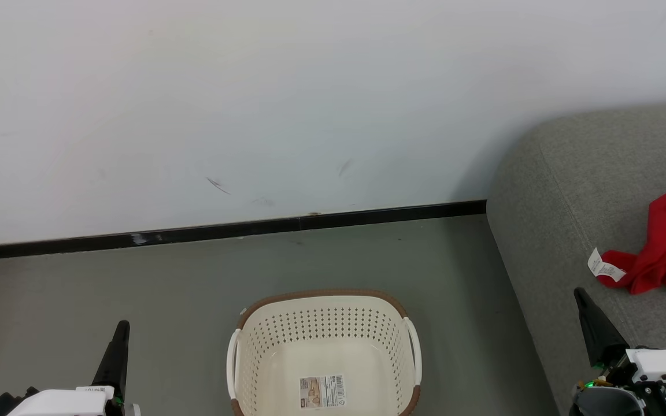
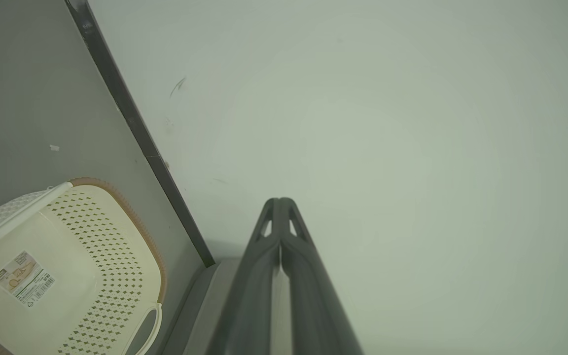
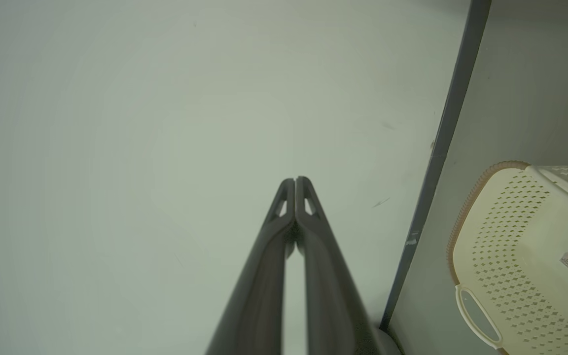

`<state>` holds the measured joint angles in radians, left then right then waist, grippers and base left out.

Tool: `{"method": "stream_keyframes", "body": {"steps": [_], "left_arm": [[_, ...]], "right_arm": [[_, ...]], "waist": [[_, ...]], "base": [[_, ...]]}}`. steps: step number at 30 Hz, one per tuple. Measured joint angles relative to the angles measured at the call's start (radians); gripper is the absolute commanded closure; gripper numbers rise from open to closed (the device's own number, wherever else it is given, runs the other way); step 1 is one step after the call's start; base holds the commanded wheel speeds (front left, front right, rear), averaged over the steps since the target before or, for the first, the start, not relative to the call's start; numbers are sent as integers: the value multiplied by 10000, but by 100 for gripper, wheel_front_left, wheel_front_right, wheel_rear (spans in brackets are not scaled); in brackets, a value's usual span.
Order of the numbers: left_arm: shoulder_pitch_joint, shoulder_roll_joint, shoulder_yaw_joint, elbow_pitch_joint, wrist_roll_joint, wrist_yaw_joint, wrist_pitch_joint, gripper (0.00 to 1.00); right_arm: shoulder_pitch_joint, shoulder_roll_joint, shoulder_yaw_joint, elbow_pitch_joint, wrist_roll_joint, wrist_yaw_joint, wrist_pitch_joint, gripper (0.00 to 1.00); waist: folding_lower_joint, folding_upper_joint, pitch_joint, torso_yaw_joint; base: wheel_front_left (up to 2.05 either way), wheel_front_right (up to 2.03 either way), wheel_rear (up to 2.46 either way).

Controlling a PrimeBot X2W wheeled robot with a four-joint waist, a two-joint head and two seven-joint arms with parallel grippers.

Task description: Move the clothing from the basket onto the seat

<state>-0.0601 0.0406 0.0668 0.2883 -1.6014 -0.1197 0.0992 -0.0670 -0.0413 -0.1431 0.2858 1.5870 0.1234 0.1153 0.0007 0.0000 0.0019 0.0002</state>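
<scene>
The basket (image 1: 321,326) stands on the floor (image 1: 107,277) in front of me and I see nothing in it but a paper sticker (image 1: 322,391) on its bottom. The clothing (image 1: 665,248) lies in a red heap on the sofa (image 1: 570,190) to my right, its white care label (image 1: 602,266) sticking out toward the sofa's rounded side. Going by that, I judge the move done, so most of what can go wrong now would be my own doing.

My right tool (image 1: 583,300) is clenched on nothing and hangs over the sofa, its tip near the label and the lowest fold of red cloth. If I swing that arm carelessly, the closed tip could hook the label or a fold and drag the heap toward the sofa's side, where soft cloth would slide off to the floor.

My left tool (image 1: 120,335) is also clenched and empty, low beside the basket. A sweep inward could knock that light plastic basket across the floor or tip it.

The other risk is a wrong judgement. The heap runs past the right edge of my head view, so I cannot tell whether all of it rests on the cushion or whether some hangs over an edge. The near end of the basket is cut off too; a small piece there could be missed, though my wrist views show a bare bottom.
</scene>
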Motion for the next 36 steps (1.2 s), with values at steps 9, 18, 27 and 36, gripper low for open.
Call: {"method": "stream_keyframes", "body": {"steps": [9, 18, 27, 36], "left_arm": [[-12, -8, 38, -29, -81, -31, 8, 100], [-27, -8, 40, -61, -90, -31, 10, 100], [-33, -8, 42, -71, -90, -31, 10, 100], [-34, -10, 46, -81, -90, -31, 10, 100]], "right_arm": [[-2, 4, -13, -29, 58, 0, 2, 100], [-2, 4, -8, -65, 58, 0, 2, 100], [-2, 4, -2, -75, 58, 0, 2, 100], [-2, 6, 6, -81, 59, 0, 2, 100]], "waist": [[-1, 0, 2, -1], [-1, 0, 4, -1], [-2, 0, 6, -1], [-3, 0, 6, -1]], "base": [[0, 0, 0], [0, 0, 0], [0, 0, 0], [0, 0, 0]]}}
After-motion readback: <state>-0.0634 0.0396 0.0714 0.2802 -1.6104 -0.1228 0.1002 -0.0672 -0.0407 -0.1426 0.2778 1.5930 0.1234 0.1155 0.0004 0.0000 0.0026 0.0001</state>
